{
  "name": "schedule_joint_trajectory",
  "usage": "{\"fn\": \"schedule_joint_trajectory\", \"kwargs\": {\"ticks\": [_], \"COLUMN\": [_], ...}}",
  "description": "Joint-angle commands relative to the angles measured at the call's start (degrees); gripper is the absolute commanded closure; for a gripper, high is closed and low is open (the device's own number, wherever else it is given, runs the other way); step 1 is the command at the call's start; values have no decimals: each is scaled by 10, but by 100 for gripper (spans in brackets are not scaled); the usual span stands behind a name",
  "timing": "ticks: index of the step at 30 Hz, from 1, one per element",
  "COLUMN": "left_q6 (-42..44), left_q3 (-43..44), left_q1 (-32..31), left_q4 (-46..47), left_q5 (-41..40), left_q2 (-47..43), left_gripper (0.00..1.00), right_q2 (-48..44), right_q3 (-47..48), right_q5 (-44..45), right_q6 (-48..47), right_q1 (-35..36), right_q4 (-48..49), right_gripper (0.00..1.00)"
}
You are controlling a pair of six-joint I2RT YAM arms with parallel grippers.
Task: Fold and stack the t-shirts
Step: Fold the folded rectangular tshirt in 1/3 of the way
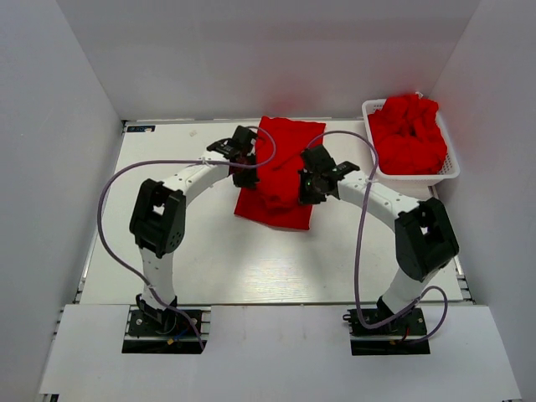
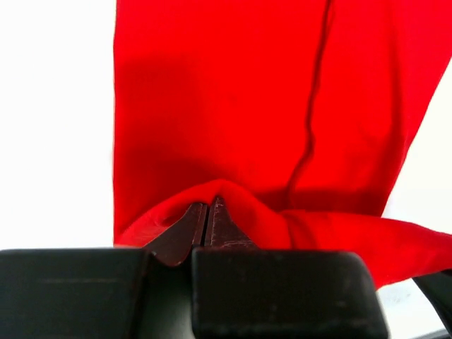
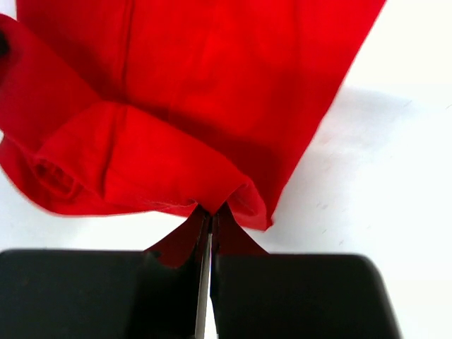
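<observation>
Our left gripper (image 2: pixel 207 212) and right gripper (image 3: pixel 210 215) are each pinched tight on a fold of 1 red t-shirt (image 1: pixel 289 138), lying partly folded near the table's (image 1: pixel 251 268) far edge, midway across. More red shirts (image 1: pixel 408 134) fill the white basket (image 1: pixel 414 178) at the far right corner.

t-shirt (image 1: pixel 280 188): lay on the bench (image 1: pixel 251 260), mid-width, toward the far edge, partly doubled over itself.
left tool (image 2: pixel 209 210): sat at the t-shirt's left edge, pinched onto a fold.
right tool (image 3: pixel 210 213): sat at its right edge, pinched onto a fold.
basket (image 1: pixel 452 172): stood in the bench's far right corner, right of the t-shirt, apart from it.
heap of t-shirts (image 1: pixel 408 134): lay in the basket.
</observation>
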Motion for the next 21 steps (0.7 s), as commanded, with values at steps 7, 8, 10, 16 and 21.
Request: {"fn": "schedule_joint_trajectory", "kwargs": {"ticks": [7, 8, 10, 16, 21], "left_q6": [43, 50, 55, 75, 102], "left_q3": [127, 133, 141, 169, 179], "left_q1": [35, 40, 40, 52, 57], "left_q4": [3, 4, 18, 56, 95], "left_q5": [27, 27, 39, 44, 68], "left_q2": [54, 54, 68, 93, 112], "left_gripper": [100, 100, 100, 100, 100], "right_q2": [55, 61, 79, 112, 127], "right_q3": [95, 102, 128, 161, 174], "right_q5": [1, 0, -4, -11, -24], "right_q6": [-51, -54, -64, -67, -76], "right_q1": [-47, -53, -62, -85, -100], "right_q4": [-7, -11, -15, -23, -10], "right_gripper": [100, 100, 100, 100, 100]}}
